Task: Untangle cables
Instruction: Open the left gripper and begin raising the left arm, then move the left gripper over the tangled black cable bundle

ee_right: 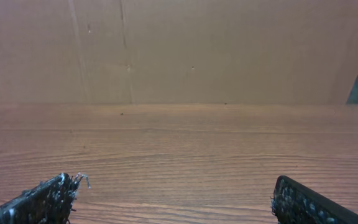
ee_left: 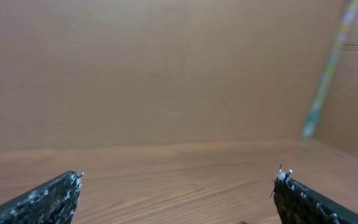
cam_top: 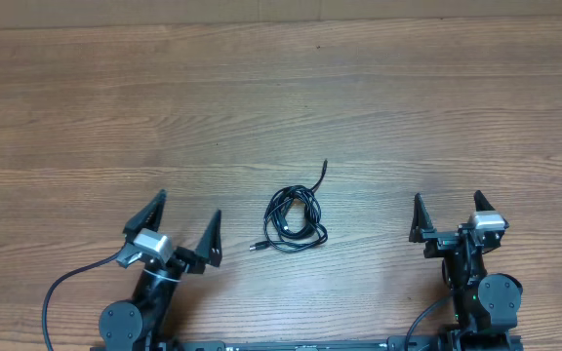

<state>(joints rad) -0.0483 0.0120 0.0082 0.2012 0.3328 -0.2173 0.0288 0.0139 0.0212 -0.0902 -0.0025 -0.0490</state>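
Observation:
The cables [cam_top: 295, 220] lie bunched in a small black knot of loops near the middle of the wooden table, with one loose end running up and right and a small plug end at the lower left. My left gripper [cam_top: 188, 207] is open and empty, to the left of the bunch. My right gripper [cam_top: 448, 202] is open and empty, to the right of it. Both wrist views show only open fingertips, the left [ee_left: 179, 177] and the right [ee_right: 176, 182], over bare wood; the cables are out of view there.
The wooden table [cam_top: 281, 107] stretches far beyond the bunch. A cardboard wall [ee_right: 179, 50] stands at the table's far edge. Thicker black arm cables [cam_top: 61, 288] hang at the front near both bases.

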